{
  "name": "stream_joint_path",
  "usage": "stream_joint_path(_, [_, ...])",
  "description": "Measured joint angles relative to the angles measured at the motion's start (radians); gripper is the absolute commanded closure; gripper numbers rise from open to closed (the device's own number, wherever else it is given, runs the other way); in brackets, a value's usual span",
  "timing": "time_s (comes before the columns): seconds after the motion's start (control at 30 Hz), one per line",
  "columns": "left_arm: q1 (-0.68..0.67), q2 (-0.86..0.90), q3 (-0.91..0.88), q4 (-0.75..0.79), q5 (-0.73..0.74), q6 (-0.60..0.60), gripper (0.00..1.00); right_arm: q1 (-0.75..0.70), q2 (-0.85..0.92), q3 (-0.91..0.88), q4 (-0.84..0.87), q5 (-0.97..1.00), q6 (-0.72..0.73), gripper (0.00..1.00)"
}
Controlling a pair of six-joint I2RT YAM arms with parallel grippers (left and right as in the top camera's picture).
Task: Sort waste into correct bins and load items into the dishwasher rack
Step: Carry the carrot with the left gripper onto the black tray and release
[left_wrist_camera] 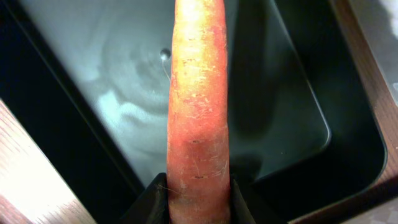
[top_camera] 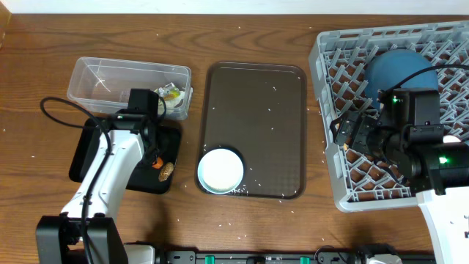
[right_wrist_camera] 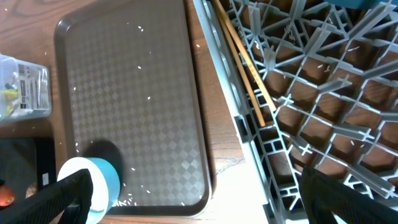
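Observation:
My left gripper (left_wrist_camera: 199, 194) is shut on the small orange carrot (left_wrist_camera: 200, 99), which points away from the wrist over the shiny floor of the black tray (left_wrist_camera: 298, 93). From overhead the carrot's tip (top_camera: 156, 163) shows beside a brown food lump (top_camera: 167, 171) on that tray (top_camera: 88, 165). The clear tub (top_camera: 110, 77) behind it holds yellow-green wrappers (top_camera: 172, 95). My right gripper (right_wrist_camera: 208, 199) stands open over the left edge of the grey dishwasher rack (top_camera: 330, 88), holding nothing. The rack holds the dark-blue dish (top_camera: 396, 70) and wooden chopsticks (right_wrist_camera: 242, 62).
The brown serving tray (top_camera: 253, 95) lies between the bins and the rack. A round bowl (top_camera: 220, 170), white inside and light blue outside, stands in its near left corner. White rice grains (right_wrist_camera: 118, 202) are scattered over the tray and table.

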Motion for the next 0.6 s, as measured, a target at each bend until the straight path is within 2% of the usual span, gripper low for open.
stream_joint_path(0.1, [0.001,-0.001,-0.002,0.003,0.053,0.018,0.49,0.000,0.000,0.000,0.000,0.000,-0.006,0.01])
stream_joint_path(0.13, [0.001,-0.005,-0.002,0.000,0.077,0.030,0.27,0.000,0.000,0.000,0.000,0.000,-0.007,0.01])
stream_joint_path(0.17, [0.001,-0.009,-0.002,-0.008,0.097,0.041,0.15,0.000,0.000,0.000,0.000,0.000,-0.009,0.01])
stream_joint_path(0.23, [0.001,-0.027,-0.002,-0.040,0.121,0.055,0.10,0.000,0.000,0.000,-0.001,0.000,-0.012,0.01])
stream_joint_path(0.37, [0.001,-0.068,-0.002,-0.116,0.129,0.069,0.11,0.000,0.000,0.000,-0.001,0.000,-0.014,0.01])
stream_joint_path(0.53, [0.000,-0.070,-0.008,-0.124,0.138,0.078,0.54,0.000,0.000,0.000,0.002,0.000,-0.017,0.01])
stream_joint_path(0.6, [0.001,-0.070,-0.026,-0.118,0.143,0.082,0.64,0.000,0.000,0.000,0.005,0.000,-0.017,0.01])
